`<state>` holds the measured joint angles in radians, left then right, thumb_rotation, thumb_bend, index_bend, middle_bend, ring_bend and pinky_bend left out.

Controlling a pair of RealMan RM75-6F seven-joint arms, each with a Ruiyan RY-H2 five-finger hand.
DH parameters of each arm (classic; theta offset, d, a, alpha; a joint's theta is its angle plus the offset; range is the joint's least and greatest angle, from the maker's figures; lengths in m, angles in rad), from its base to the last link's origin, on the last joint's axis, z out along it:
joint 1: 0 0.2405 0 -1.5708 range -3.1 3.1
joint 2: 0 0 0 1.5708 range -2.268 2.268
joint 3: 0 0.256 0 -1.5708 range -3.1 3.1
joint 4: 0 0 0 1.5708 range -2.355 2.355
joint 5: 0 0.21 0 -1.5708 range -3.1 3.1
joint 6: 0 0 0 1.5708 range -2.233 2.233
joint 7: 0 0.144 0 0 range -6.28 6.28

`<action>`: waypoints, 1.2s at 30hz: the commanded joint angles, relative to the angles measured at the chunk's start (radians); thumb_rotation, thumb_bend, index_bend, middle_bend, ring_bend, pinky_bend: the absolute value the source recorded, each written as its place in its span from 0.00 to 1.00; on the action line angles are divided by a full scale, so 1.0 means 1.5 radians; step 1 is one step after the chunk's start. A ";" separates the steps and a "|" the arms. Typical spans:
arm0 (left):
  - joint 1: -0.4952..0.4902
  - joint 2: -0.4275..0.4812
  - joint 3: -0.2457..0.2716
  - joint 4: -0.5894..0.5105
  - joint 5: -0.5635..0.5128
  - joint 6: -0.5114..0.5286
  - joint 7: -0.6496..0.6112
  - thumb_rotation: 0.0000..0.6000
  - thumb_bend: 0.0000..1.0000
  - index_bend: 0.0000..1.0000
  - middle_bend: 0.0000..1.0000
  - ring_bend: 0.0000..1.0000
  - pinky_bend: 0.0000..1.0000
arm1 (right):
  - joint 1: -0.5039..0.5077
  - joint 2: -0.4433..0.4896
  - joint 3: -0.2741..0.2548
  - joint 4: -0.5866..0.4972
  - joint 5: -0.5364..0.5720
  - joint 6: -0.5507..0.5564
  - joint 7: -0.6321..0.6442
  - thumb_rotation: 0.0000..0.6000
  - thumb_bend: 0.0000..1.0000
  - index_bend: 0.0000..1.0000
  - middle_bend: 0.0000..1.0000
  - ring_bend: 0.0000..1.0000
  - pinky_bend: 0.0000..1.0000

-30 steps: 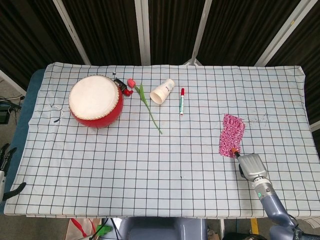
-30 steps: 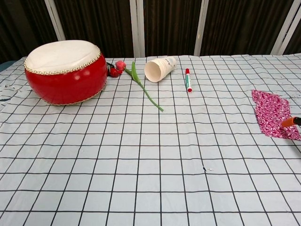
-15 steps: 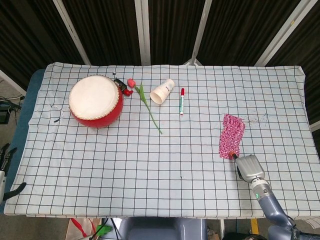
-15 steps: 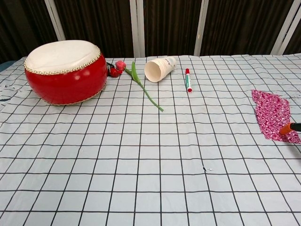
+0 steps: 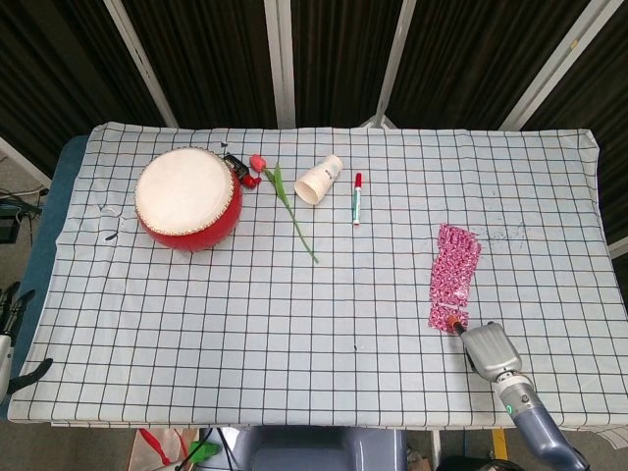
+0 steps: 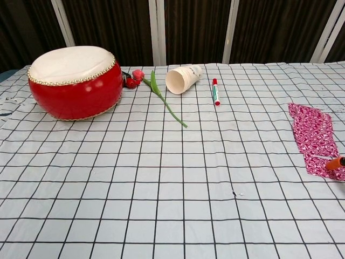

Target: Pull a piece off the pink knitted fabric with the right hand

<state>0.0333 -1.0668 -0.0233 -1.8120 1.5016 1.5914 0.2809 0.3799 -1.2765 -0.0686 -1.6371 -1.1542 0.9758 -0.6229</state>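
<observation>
The pink knitted fabric (image 5: pixel 453 270) (image 6: pixel 314 135) lies in two pieces, with a narrow gap between them, on the checked cloth at the right side of the table. My right hand (image 5: pixel 488 348) is at its near end, close to the front edge. An orange fingertip (image 5: pixel 452 323) (image 6: pixel 335 163) sits on the fabric's near corner, and the hand appears to press on the near piece and drag it. The other fingers are hidden under the hand. My left hand (image 5: pixel 12 339) shows only at the far left edge, off the table, fingers apart and holding nothing.
A red drum (image 5: pixel 186 196) (image 6: pixel 75 81) stands at the back left. Beside it lie an artificial tulip (image 5: pixel 285 196), a tipped paper cup (image 5: pixel 319 180) (image 6: pixel 183 78) and a red-capped marker (image 5: pixel 356 198) (image 6: pixel 215 91). The checked tablecloth (image 5: pixel 294 334) covers the table.
My right hand has drawn back toward the front edge. The fabric's near end has followed it, so a near strip has come apart from the rest. The left hand has not moved.
</observation>
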 commanded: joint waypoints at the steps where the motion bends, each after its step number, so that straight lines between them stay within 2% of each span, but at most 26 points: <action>1: 0.000 0.000 0.000 0.000 0.000 0.000 0.001 1.00 0.25 0.12 0.00 0.00 0.02 | -0.010 0.008 -0.015 -0.019 -0.017 0.013 -0.005 1.00 0.76 0.19 0.85 0.78 0.44; 6: -0.001 -0.001 0.001 0.000 0.001 -0.001 0.001 1.00 0.25 0.12 0.00 0.00 0.02 | -0.018 0.016 -0.021 -0.042 -0.040 0.037 -0.002 1.00 0.76 0.19 0.85 0.78 0.44; 13: 0.001 0.001 -0.001 0.000 0.000 0.003 -0.002 1.00 0.25 0.12 0.00 0.00 0.02 | -0.007 0.020 0.008 -0.052 -0.031 0.050 0.004 1.00 0.76 0.19 0.85 0.78 0.44; 22: 0.001 0.002 -0.001 0.001 -0.003 0.003 -0.005 1.00 0.25 0.12 0.00 0.00 0.02 | 0.022 0.024 0.047 -0.048 0.025 0.032 -0.003 1.00 0.76 0.19 0.85 0.78 0.44; 36: 0.001 -0.001 -0.003 0.002 -0.004 0.006 0.003 1.00 0.25 0.12 0.00 0.00 0.02 | 0.080 0.000 0.071 0.016 0.134 -0.037 -0.035 1.00 0.76 0.19 0.85 0.78 0.44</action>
<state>0.0355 -1.0679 -0.0278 -1.8090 1.4949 1.6001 0.2843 0.4922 -1.2700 0.0345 -1.6206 -0.9618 0.9281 -0.6707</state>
